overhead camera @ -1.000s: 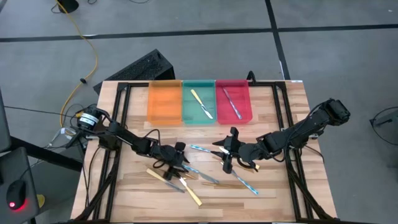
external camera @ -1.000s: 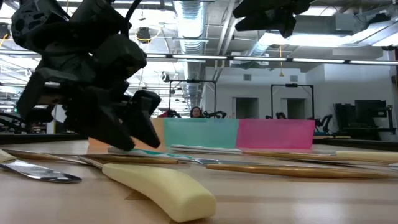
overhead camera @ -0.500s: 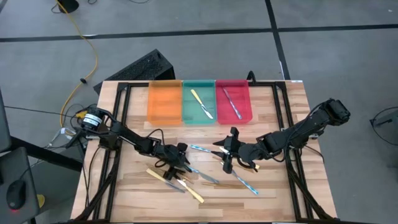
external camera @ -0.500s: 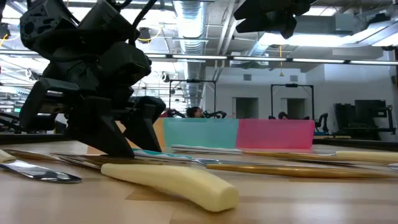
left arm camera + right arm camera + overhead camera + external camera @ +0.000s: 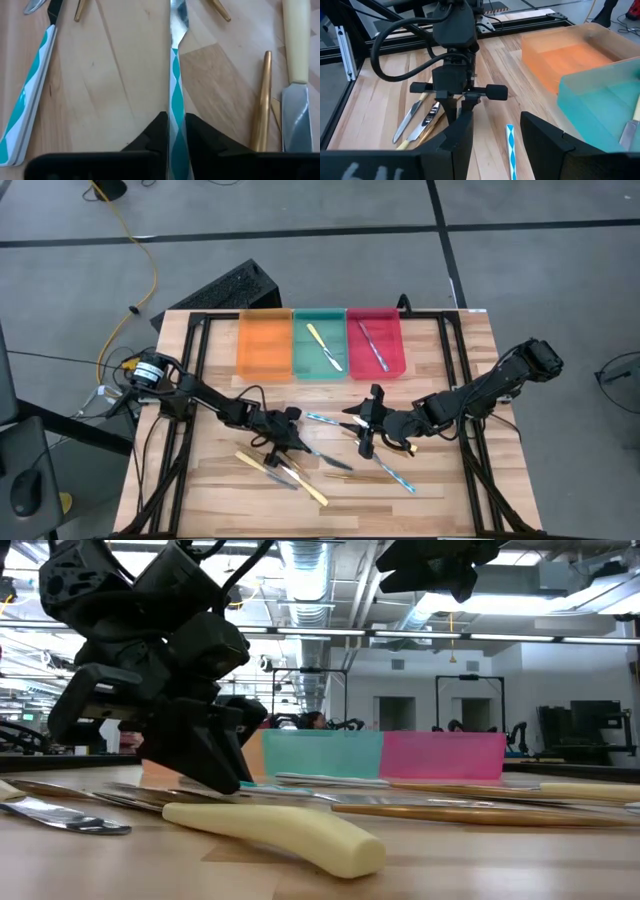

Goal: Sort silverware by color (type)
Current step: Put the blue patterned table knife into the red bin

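With left tool point(image 5: 176, 131) clenched on the teal-striped utensil point(image 5: 176, 80) lying flat on the bench point(image 5: 120, 75) among loose silverware, lift straight up, clear neighbours, carry toward the red tray point(image 5: 375, 345); right tool point(image 5: 362, 430) hovers released nearby.

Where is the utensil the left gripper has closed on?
The teal-striped utensil lies on the table's left-centre front, pinched in the left gripper, gold utensils beside it.

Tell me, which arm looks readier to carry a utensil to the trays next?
The left. Its gripper is already shut on the teal-striped utensil on the table, while the right gripper hovers with open, empty jaws.
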Robot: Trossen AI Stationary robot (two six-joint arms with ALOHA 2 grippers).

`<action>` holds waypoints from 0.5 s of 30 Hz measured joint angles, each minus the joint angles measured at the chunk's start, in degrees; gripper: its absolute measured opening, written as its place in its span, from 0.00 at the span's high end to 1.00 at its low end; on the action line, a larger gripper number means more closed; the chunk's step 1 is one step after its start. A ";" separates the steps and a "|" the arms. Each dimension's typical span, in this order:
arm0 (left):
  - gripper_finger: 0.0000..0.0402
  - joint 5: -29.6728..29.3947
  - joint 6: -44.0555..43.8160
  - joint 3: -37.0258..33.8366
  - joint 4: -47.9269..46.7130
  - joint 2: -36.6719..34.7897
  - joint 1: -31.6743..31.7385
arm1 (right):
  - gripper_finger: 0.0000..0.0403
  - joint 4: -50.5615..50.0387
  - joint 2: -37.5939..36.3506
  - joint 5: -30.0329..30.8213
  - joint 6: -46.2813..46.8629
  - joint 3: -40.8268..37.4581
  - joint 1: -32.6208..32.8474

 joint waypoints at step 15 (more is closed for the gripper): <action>0.94 -0.44 -4.02 -0.25 -3.02 -3.33 0.81 | 0.54 0.06 0.00 0.02 0.37 0.00 0.00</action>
